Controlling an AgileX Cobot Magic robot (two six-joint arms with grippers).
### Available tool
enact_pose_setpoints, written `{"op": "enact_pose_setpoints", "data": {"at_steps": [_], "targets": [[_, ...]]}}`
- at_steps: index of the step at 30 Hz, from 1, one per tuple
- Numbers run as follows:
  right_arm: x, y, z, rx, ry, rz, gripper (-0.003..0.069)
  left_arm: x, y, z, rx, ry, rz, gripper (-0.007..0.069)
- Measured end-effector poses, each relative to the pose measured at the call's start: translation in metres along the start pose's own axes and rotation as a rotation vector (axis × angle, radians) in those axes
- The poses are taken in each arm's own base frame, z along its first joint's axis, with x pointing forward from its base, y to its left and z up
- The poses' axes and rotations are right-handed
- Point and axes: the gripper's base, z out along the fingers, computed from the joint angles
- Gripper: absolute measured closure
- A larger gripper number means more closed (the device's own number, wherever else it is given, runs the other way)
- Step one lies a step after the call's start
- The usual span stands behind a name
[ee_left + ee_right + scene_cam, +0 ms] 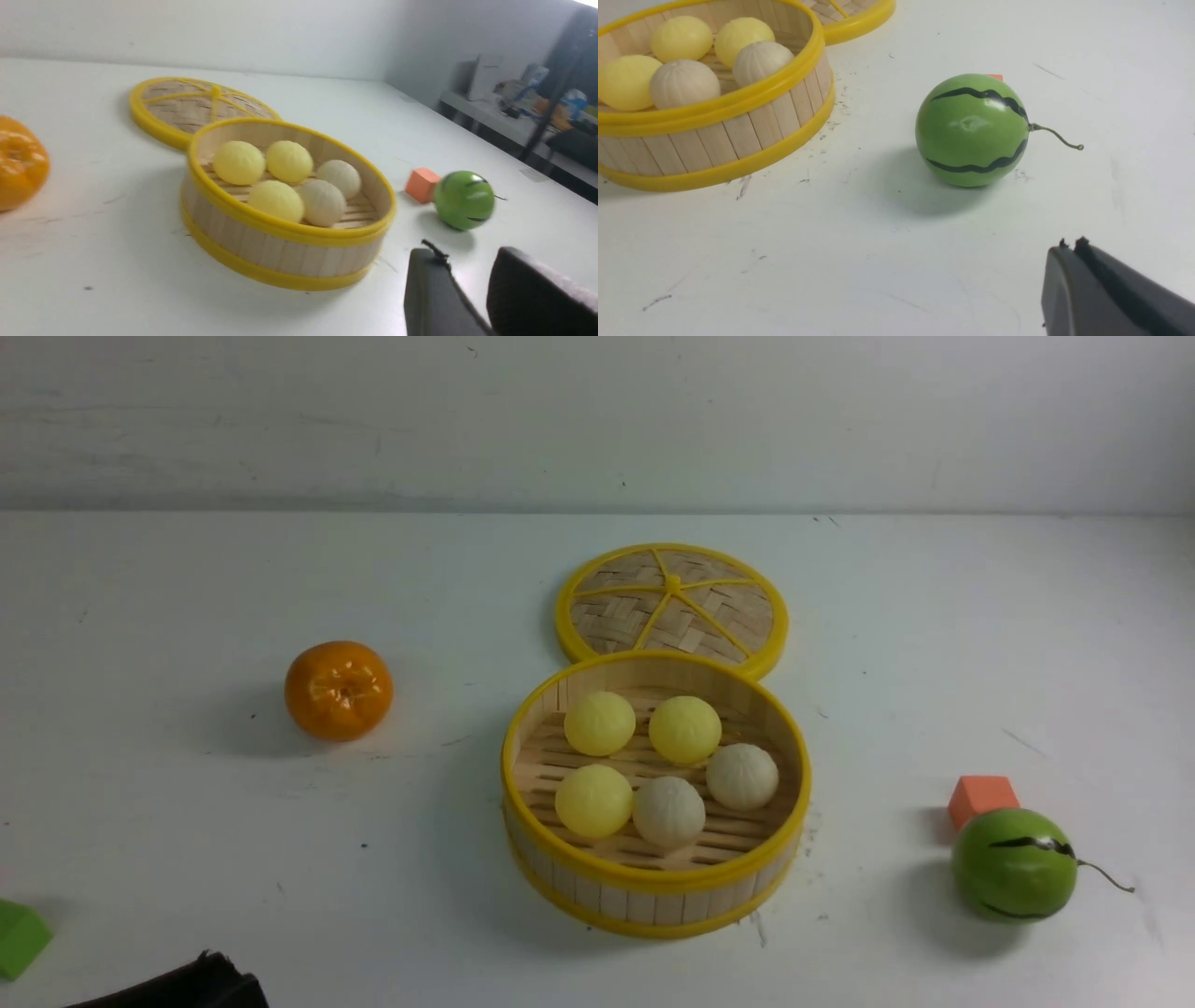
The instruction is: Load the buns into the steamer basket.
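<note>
All five buns (pixel 667 770) lie inside the steamer basket (pixel 653 894) on its slotted floor; three pale yellow ones sit toward the robot's left and the far side, two off-white pleated ones toward the right; the basket stands mid-surface (pixel 187 859), its far rim touching or overlapping the woven lid (pixel 672 607); an orange (pixel 338 691) rests well to its left, a green melon ball (pixel 1014 864) and an orange block (pixel 982 799) to its right; the left hand (pixel 469 298) is empty, fingers apart; the right hand (pixel 1078 249) is empty, fingers pressed together.
</note>
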Motion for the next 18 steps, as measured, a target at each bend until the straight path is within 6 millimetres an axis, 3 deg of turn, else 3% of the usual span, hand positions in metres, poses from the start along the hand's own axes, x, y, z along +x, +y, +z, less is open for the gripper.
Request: {"op": "enact_pose_setpoints", "data": {"at_steps": [4, 6, 8, 12, 18], "targets": [[0.000, 0.000, 0.000, 0.000, 0.000, 0.000, 0.0661, 0.001, 0.017, -0.017, -0.244, -0.077, -0.030, 0.0610], [0.000, 0.000, 0.000, 0.000, 0.000, 0.000, 0.0660, 0.004, 0.020, -0.025, -0.332, -0.073, -0.029, 0.0638], [0.000, 0.000, 0.000, 0.000, 0.000, 0.000, 0.0659, 0.011, 0.024, -0.029, -0.402, -0.042, -0.032, 0.0638], [0.000, 0.000, 0.000, 0.000, 0.001, 0.000, 0.0655, 0.047, 0.038, -0.032, -0.546, 0.138, -0.082, 0.0638], [0.000, 0.000, 0.000, 0.000, 0.001, 0.002, 0.0649, 0.050, 0.039, -0.032, -0.550, 0.143, -0.113, 0.0638]]}}
